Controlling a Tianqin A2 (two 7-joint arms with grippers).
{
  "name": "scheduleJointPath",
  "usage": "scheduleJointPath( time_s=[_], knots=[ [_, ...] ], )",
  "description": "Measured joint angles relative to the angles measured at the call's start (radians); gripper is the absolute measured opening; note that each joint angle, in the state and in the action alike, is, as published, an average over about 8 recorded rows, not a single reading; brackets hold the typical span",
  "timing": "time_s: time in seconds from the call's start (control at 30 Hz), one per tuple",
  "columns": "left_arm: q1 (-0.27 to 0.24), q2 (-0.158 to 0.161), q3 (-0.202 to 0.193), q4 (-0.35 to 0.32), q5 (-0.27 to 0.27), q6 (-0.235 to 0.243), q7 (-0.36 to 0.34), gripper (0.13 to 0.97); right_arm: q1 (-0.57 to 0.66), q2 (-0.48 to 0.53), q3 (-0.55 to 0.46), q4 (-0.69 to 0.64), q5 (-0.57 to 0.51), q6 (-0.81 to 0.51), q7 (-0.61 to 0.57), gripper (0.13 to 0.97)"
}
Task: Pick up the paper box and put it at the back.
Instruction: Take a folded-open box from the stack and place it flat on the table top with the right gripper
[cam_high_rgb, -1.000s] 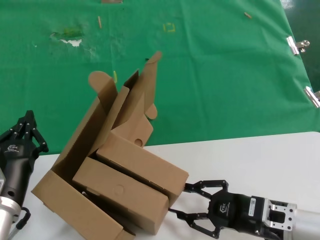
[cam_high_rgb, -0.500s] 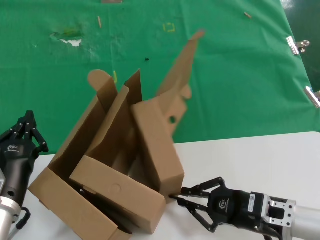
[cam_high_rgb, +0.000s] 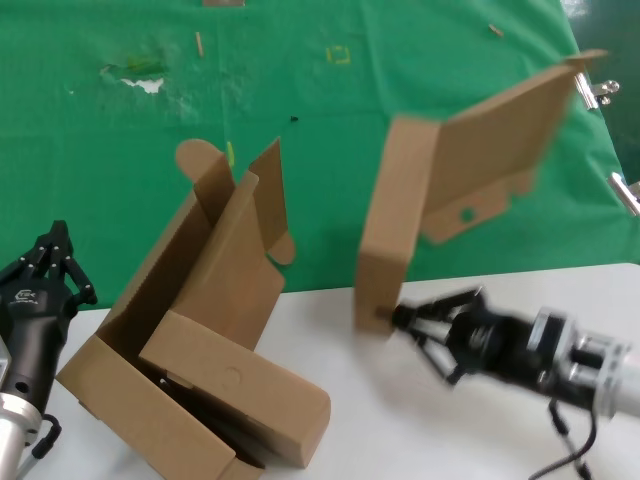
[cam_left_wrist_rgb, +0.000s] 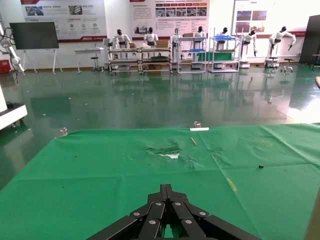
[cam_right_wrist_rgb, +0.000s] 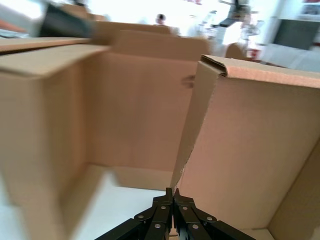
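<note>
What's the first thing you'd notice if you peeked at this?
A brown paper box hangs in the air on the right, lid flung open, pinched at its lower edge by the robot's right hand. To the left, a bigger carton sits on the white tabletop with another box inside, and the left hand waits beside it.

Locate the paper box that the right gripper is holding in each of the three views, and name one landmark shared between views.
Head view: the paper box hangs right of centre over the green cloth, pinched at its lower edge by the right gripper.
Left wrist view: not in it.
Right wrist view: the box fills the picture, close up.
Shared landmark: the torn patch in the cloth, also in the left wrist view.
</note>
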Motion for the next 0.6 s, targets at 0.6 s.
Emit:
scheduleJointPath(
  time_s=[0.6],
  knots=[
    [0.0,0.0,0.0,0.0,0.0,0.0,0.0,0.14,0.313,0.194,-0.185,-0.059,-0.494,0.268,0.438,0.138]
  ],
)
